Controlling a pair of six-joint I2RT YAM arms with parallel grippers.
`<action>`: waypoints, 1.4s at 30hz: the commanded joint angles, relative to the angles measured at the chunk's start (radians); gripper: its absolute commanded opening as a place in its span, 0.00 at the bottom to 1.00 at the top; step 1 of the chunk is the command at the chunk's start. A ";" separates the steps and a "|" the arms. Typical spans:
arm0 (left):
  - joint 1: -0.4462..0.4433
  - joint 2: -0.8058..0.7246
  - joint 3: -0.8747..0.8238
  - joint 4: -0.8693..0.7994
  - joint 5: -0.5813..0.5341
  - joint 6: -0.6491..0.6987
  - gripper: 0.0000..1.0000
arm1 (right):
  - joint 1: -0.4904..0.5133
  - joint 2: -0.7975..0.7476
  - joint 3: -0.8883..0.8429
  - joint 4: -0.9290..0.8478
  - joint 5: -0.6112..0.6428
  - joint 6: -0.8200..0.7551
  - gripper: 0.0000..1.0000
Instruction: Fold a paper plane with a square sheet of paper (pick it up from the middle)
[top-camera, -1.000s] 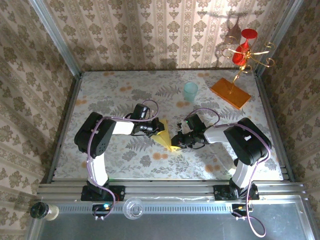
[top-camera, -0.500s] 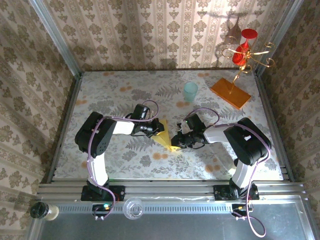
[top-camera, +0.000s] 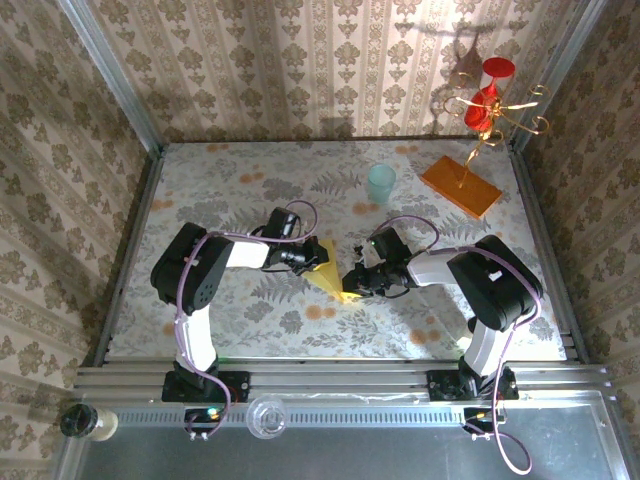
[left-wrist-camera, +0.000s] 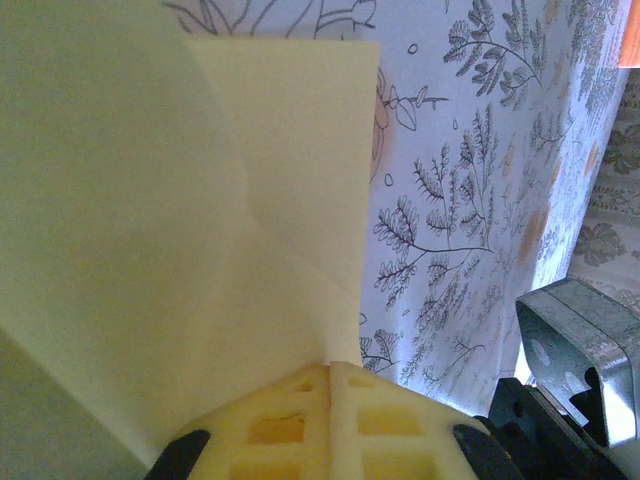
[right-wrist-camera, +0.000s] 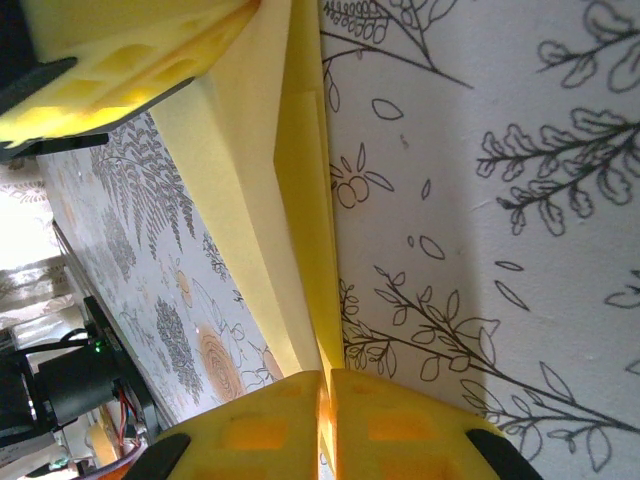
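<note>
Yellow and half-folded, the paper plane (top-camera: 335, 280) lies just arm-side of the teal cup (top-camera: 381, 184). The left gripper (top-camera: 319, 258) and right gripper (top-camera: 350, 283) both stay pinched on its edges. Barely anything has moved, so a crease is likely being set.

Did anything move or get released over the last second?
Nothing visibly changed. The left gripper and right gripper both stay pinched on opposite ends of the paper plane. The cup and orange slab are where they were.
</note>
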 joint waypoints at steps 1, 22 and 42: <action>0.009 0.051 -0.007 -0.103 -0.072 0.035 0.06 | 0.007 -0.009 -0.001 -0.088 0.049 -0.006 0.15; 0.006 0.079 -0.051 -0.095 -0.075 0.045 0.05 | 0.087 -0.143 0.135 -0.209 0.255 -0.053 0.16; 0.005 0.087 -0.058 -0.075 -0.055 0.036 0.05 | 0.133 0.030 0.258 -0.184 0.316 0.037 0.03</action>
